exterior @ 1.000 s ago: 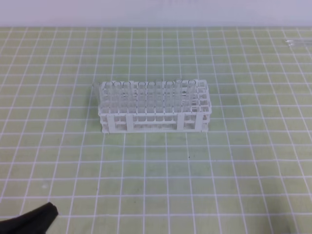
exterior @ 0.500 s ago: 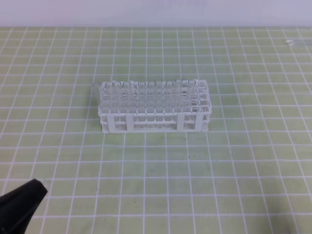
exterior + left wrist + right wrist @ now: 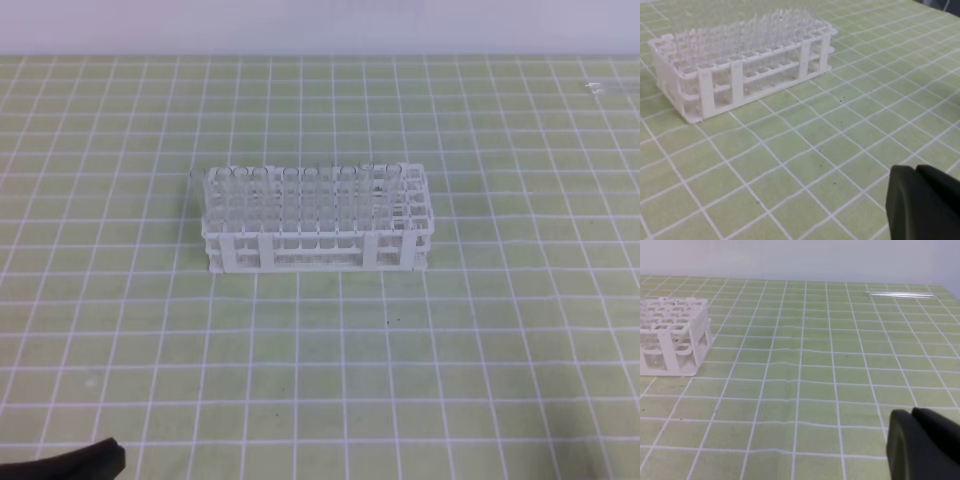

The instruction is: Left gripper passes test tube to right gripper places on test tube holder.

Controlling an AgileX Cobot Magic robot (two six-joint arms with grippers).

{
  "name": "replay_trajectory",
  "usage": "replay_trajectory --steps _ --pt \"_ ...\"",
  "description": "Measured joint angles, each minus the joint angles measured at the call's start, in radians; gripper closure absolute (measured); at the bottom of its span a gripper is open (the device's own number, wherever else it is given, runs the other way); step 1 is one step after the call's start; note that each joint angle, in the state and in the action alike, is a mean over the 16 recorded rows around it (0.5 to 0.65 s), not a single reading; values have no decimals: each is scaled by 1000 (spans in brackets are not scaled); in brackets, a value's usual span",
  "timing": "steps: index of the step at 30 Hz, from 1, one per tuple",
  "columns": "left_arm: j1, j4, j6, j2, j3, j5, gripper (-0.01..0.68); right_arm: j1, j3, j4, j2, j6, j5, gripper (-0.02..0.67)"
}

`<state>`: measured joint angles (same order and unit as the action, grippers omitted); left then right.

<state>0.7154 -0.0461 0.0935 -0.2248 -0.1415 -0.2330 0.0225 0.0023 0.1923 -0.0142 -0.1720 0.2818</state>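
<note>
The white test tube holder (image 3: pixel 315 222) stands mid-table, with several clear tubes upright in it; it also shows in the left wrist view (image 3: pixel 740 65) and at the left edge of the right wrist view (image 3: pixel 672 335). A lone test tube (image 3: pixel 900 294) lies flat at the far right back of the mat, faint from above (image 3: pixel 610 88). The black tip of my left gripper (image 3: pixel 85 460) pokes in at the bottom left corner, far from both. Its fingers (image 3: pixel 914 172) are pressed together and hold nothing. My right gripper (image 3: pixel 912 415) is likewise shut and empty, well short of the lying tube.
A green mat with a white grid (image 3: pixel 320 350) covers the table up to a pale wall at the back. Small dark specks dot the mat in front of the rack.
The left gripper's tip rose higher into the bottom left corner half a second ago, then dropped back toward the bottom edge. The rack and the lying tube have not moved.
</note>
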Motion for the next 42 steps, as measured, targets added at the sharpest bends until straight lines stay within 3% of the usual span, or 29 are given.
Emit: replay_trajectory --steps 4,14,19,42 --pt "-65 75 -88 23 1 3 675 0 0 0 0 0 0 665" --pt "-338 60 -53 159 27 23 675 0 0 0 0 0 0 665" --pt "-425 56 -49 213 65 9 675 0 0 1 0 0 0 665" --pt "-489 1 -53 235 146 -101 675 0 0 2 0 0 0 665"
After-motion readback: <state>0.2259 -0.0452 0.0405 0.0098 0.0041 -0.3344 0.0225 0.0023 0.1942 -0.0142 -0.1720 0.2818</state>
